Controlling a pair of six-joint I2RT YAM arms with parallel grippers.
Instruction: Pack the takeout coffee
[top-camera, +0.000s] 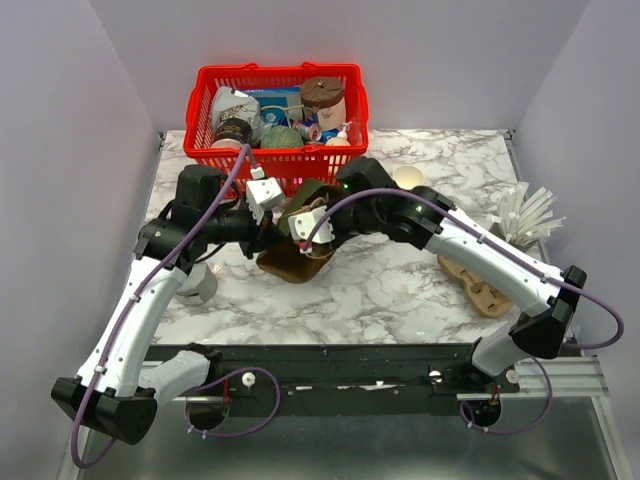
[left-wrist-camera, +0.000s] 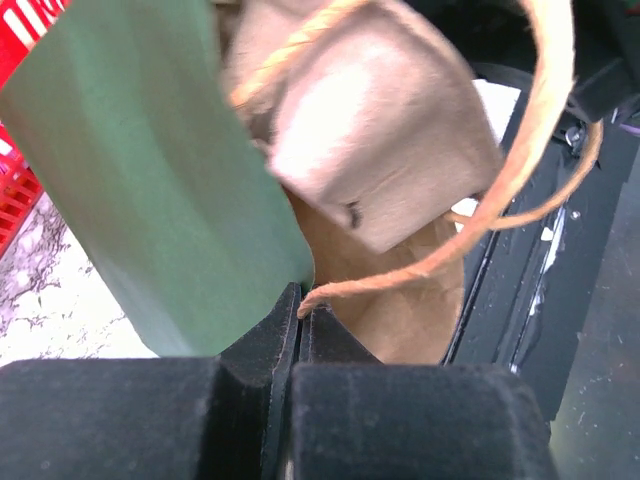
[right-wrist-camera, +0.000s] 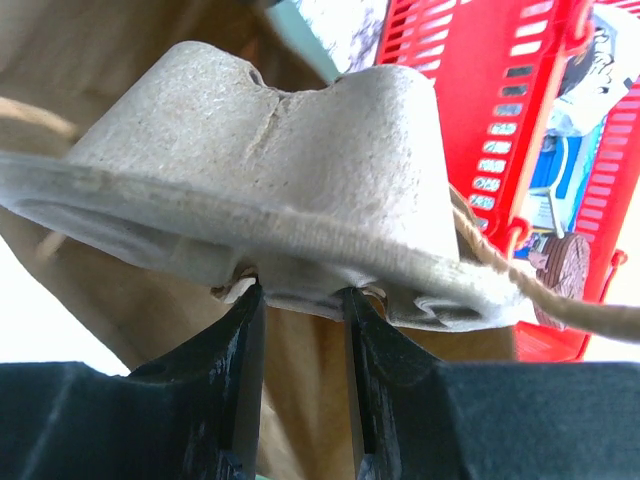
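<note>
A small tan cup with a white inside (top-camera: 408, 177), the takeout coffee, stands on the marble behind my right arm, apart from both grippers. At mid-table an open brown paper bag (top-camera: 292, 260) sits between the arms. My left gripper (top-camera: 273, 233) (left-wrist-camera: 300, 312) is shut on the bag's twine handle (left-wrist-camera: 520, 170) at the bag's rim. In my right gripper (top-camera: 310, 236) (right-wrist-camera: 300, 295), shut on its edge, a pulp cup carrier (right-wrist-camera: 280, 130) (left-wrist-camera: 380, 130) hangs in the bag's mouth (right-wrist-camera: 300, 390). A green panel (left-wrist-camera: 150, 180) fills the left of the left wrist view.
A red basket (top-camera: 205, 150) (right-wrist-camera: 470, 120) at the back holds packets and a pale cup with a brown lid (top-camera: 322, 100). A second pulp carrier (top-camera: 485, 290) lies under my right forearm. White cutlery (top-camera: 525, 215) fans out at the right edge.
</note>
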